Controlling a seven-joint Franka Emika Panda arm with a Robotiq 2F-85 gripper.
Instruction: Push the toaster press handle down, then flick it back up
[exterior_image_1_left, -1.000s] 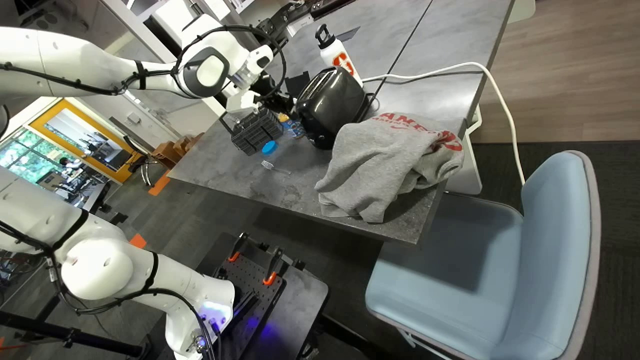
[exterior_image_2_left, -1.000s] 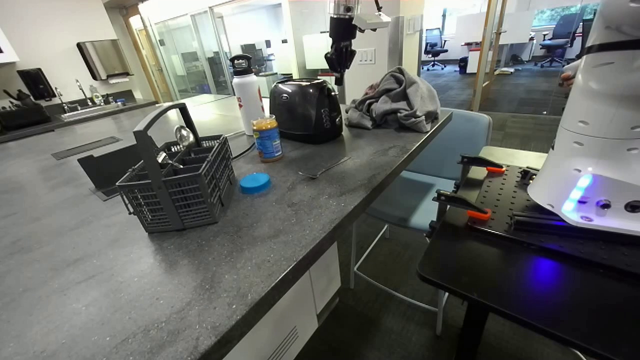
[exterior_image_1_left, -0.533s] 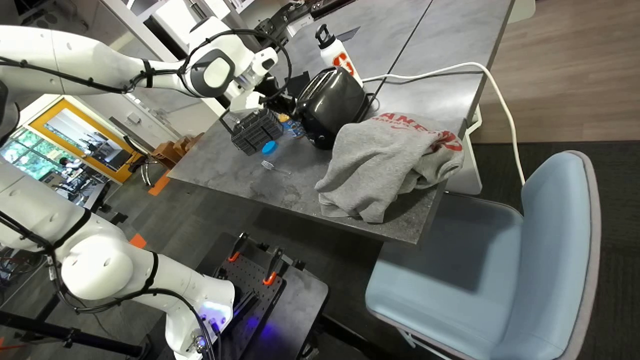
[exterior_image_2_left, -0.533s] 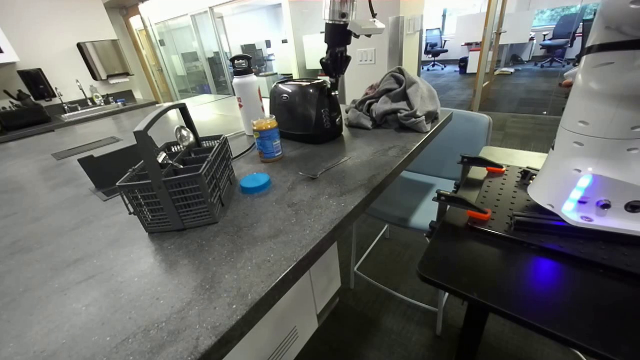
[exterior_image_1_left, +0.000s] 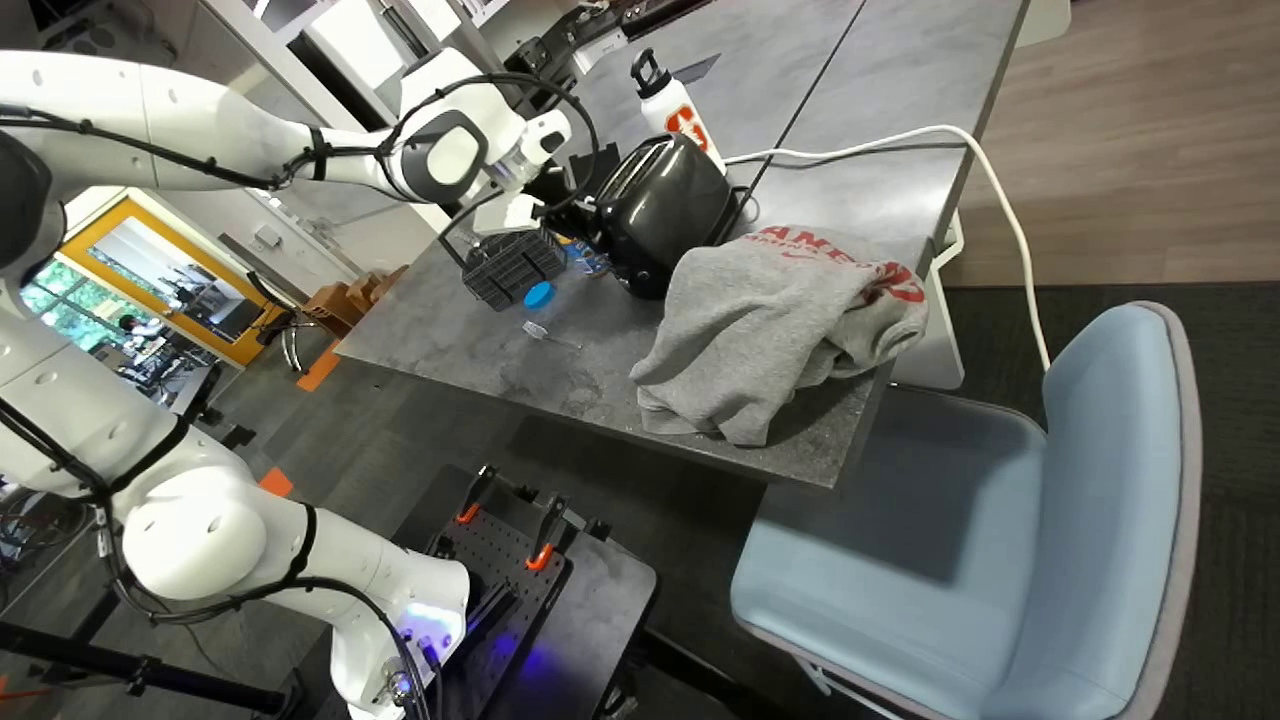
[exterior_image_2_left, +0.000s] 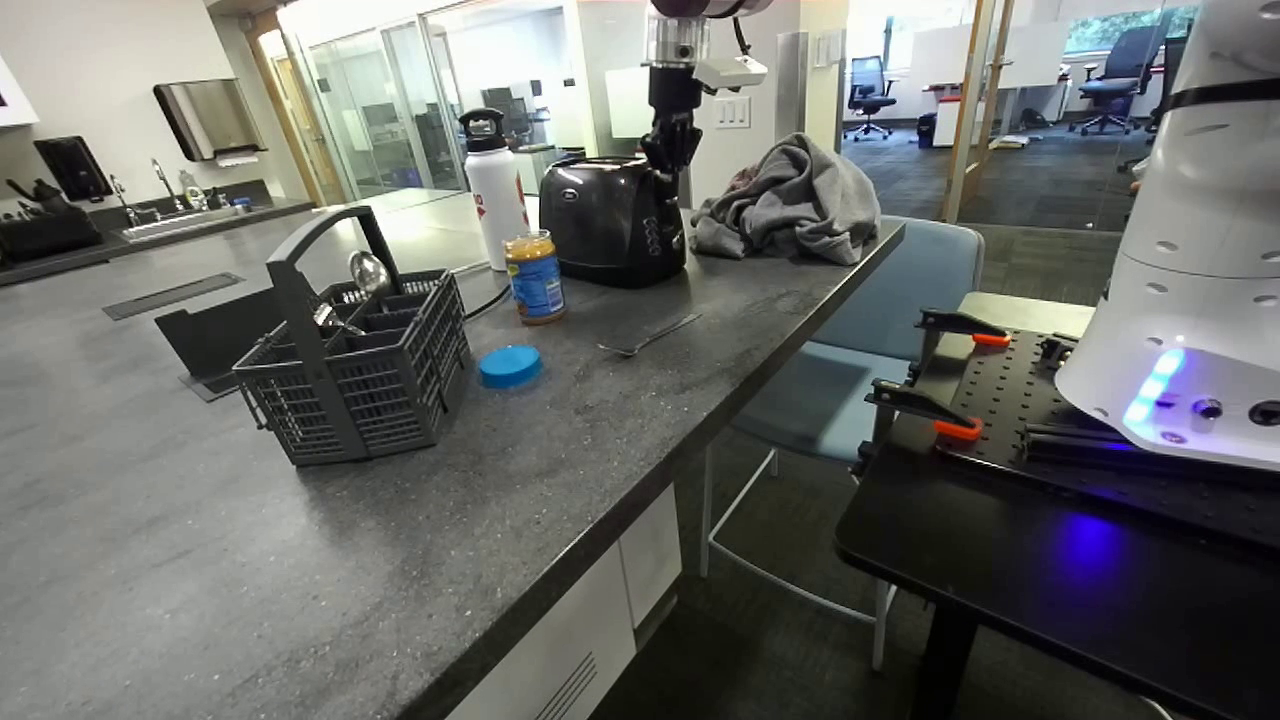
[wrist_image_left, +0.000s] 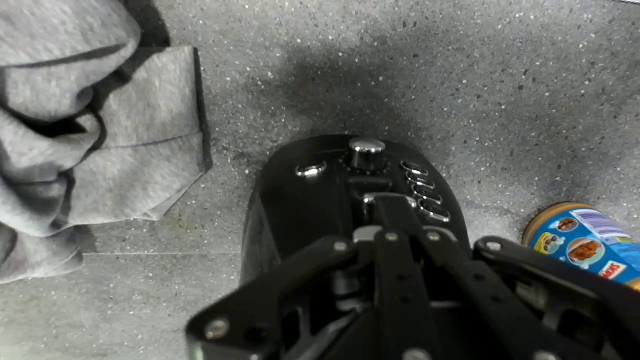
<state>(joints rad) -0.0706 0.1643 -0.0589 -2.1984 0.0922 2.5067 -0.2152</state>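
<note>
Wrist view. The gripper (wrist_image_left: 394, 202) has its jaws pressed together, with nothing visible between the fingertips. The chrome-edged press lever (wrist_image_left: 370, 200) of the black two-slice toaster (wrist_image_left: 300, 205) lies directly in line with the tips; its bar runs crosswise to the fingers, which mask its middle, so contact cannot be confirmed. Beyond the lever, on the same end panel, stands the silver-topped browning dial (wrist_image_left: 367, 152); the downward stroke should therefore run away from the wrist, toward that dial. The lever's height in its track is unclear.

In an exterior view, the gripper points downward beside the upper part of the control end, above the column of push buttons (exterior_image_2_left: 652, 237). The toaster stands upright on the counter (exterior_image_2_left: 560, 430), near the peanut-butter jar (exterior_image_2_left: 535, 278).

In an exterior view, the bread slots (exterior_image_1_left: 640, 168) mark the toaster's long axis. The gripper is at one end of that axis, rather than over the slots.

Judged from this arrangement, the downward press is the step in hand. Tips set off the bar's centre might slip sideways; the upward flick would require them to pass beneath the bar.
</note>
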